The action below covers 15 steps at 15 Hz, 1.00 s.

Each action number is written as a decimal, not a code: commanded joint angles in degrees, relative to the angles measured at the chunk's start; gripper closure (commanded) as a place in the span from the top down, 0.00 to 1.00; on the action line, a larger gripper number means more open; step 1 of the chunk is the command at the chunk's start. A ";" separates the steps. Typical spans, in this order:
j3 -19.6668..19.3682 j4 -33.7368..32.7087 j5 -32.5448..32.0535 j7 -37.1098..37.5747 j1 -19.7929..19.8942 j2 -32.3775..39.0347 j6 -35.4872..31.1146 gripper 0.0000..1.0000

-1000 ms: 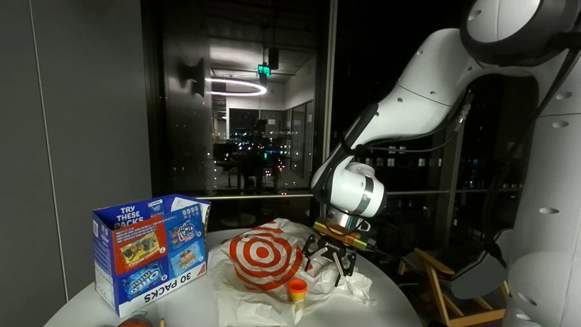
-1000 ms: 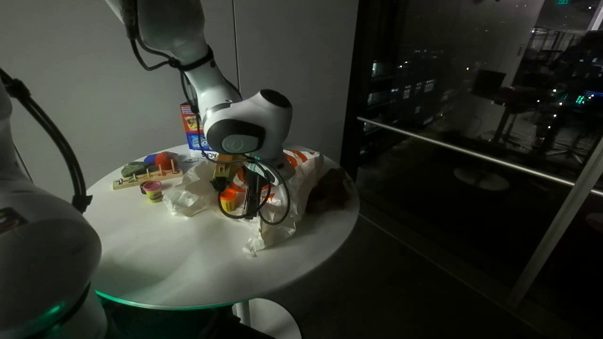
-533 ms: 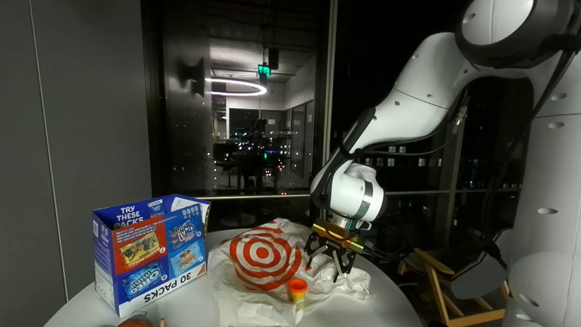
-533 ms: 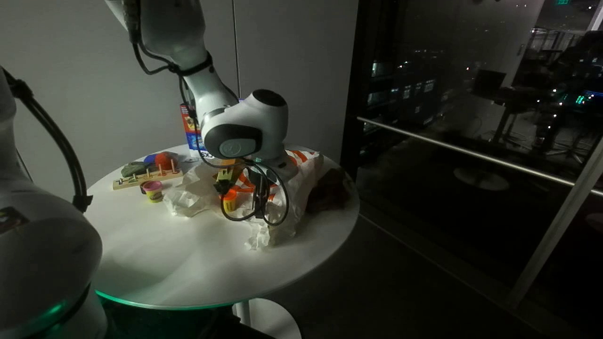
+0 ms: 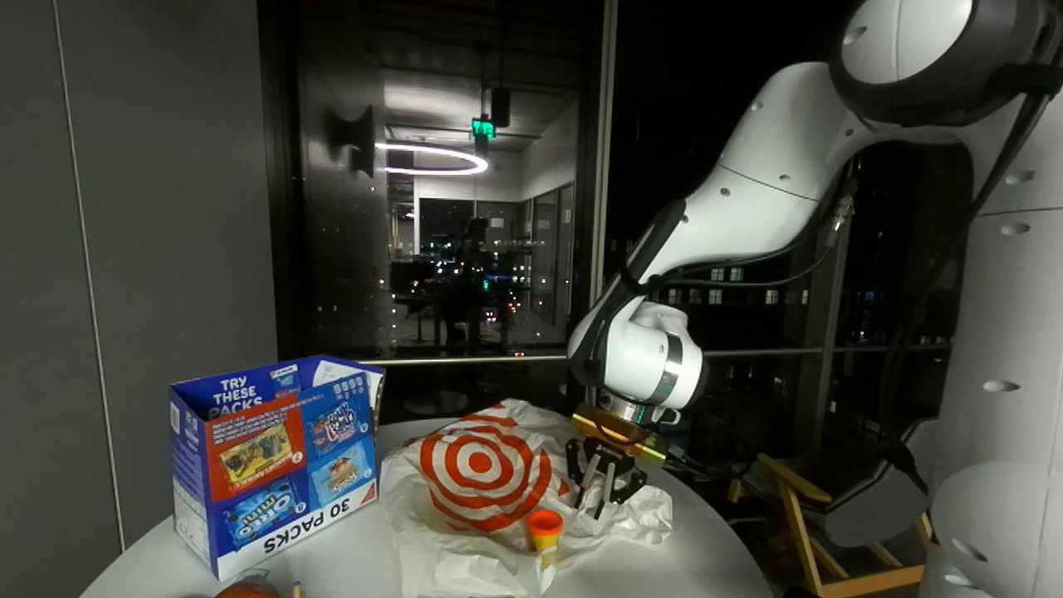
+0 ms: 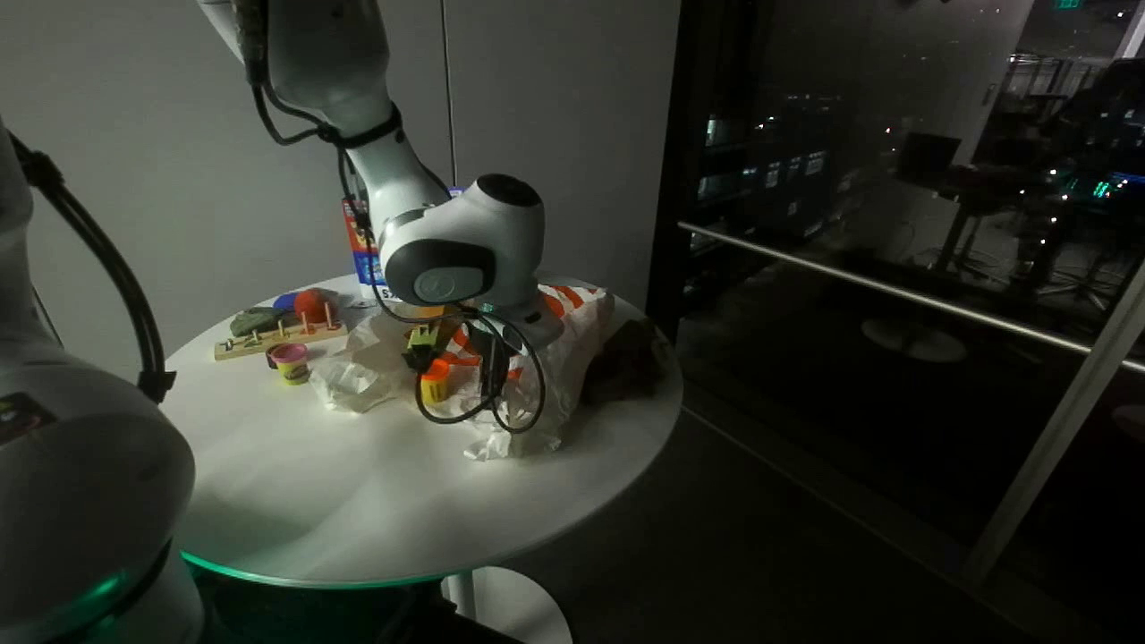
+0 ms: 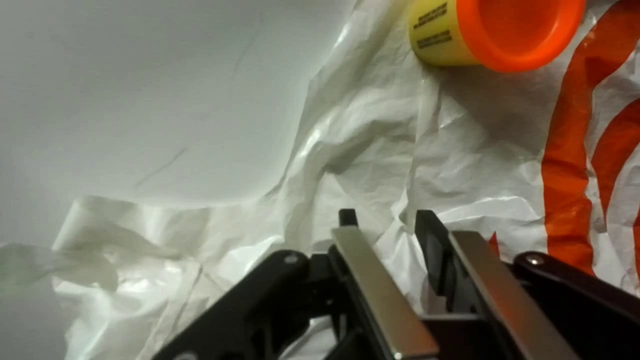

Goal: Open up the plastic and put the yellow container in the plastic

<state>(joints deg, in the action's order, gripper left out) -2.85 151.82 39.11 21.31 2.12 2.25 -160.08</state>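
Observation:
The plastic is a crumpled white bag with red rings point(image 5: 482, 465), lying on the round table in both exterior views. The yellow container point(image 5: 546, 536) has an orange lid and sits upright on the bag's flattened part; in the wrist view, the yellow container point(image 7: 440, 35) appears at the upper right. My gripper point(image 7: 386, 219) points down at the bag's loose end, beside the container and apart from it. Its jaws are partly closed with a clear gap, and a raised fold of plastic point(image 7: 402, 220) shows between them. Whether the fingertips touch the plastic I cannot tell.
A blue snack box point(image 5: 274, 465) stands beyond the bag. On the table are a wooden peg board point(image 6: 282, 340), a pink-lidded tub point(image 6: 291, 362) and a red ball-like item point(image 6: 310, 306). A dark brown object point(image 6: 626, 362) lies behind the bag near the table edge.
The jaws have come much closer together. My gripper has shifted slightly, and the bag's loose end has drawn inward from the table's near side. The yellow container has stayed in place.

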 commanded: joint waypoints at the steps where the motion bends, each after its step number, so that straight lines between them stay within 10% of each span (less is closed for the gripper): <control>1: 0.24 0.77 -0.78 0.59 -0.41 -0.97 -2.32 0.08; 7: 0.75 1.34 3.27 -2.59 -0.57 -3.46 -5.78 0.07; 15: 0.18 0.15 25.57 -18.96 -1.62 -11.03 -5.23 0.05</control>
<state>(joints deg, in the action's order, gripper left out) -2.01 151.79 57.75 8.01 1.45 -5.07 -165.69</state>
